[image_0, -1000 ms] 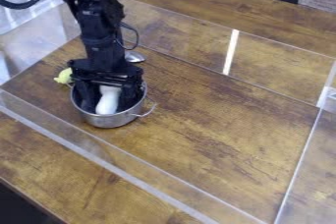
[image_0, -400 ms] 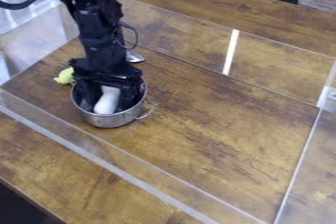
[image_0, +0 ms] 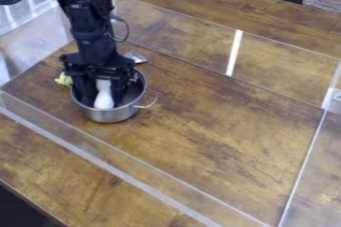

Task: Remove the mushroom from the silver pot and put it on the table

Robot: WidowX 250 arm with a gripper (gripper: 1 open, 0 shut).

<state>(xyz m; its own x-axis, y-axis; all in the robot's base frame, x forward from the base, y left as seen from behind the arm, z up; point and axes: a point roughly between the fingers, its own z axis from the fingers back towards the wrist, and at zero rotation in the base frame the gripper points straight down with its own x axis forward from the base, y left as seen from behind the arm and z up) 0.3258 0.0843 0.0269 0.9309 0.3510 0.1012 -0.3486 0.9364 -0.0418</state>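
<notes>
Shifted: silver pot [image_0: 114, 107] and my claw [image_0: 104, 90], toward the back of the table. Claw state: cannot tell. Mushroom [image_0: 104, 99] beneath claw, in pot; lift, table [image_0: 226, 141] placement pending.

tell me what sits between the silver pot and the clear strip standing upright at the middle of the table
Nothing: in the camera view only bare table planks lie between the silver pot and the clear strip.

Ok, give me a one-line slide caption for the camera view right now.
End effector reaching down into the silver pot around the white-stemmed mushroom, on the wood-plank table.
</notes>
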